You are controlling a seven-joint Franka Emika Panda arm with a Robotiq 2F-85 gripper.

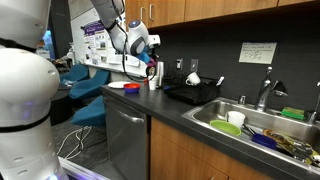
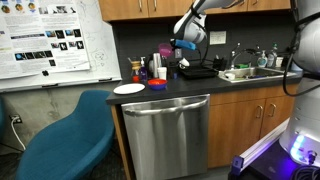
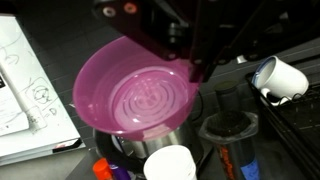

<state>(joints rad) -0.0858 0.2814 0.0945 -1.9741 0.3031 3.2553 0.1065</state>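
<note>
Mid-frame in the wrist view, closed jaws pinch the pink bowl (image 3: 140, 95) by its rim, tilted above cups (image 3: 172, 165).

Gripper (image 3: 193, 68) was dark and blurred above its fingers, pink bowl (image 3: 140, 95) hid most of the metal pot (image 3: 150, 150) beneath them, white cup (image 3: 170, 166) below them was cut off by the edge.

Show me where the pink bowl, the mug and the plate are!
pink bowl (image 3: 135, 100), wrist view, on its inside bottom.
mug (image 3: 288, 80), wrist view, on its white side.
plate (image 2: 129, 89), an exterior view, on its middle.
</note>
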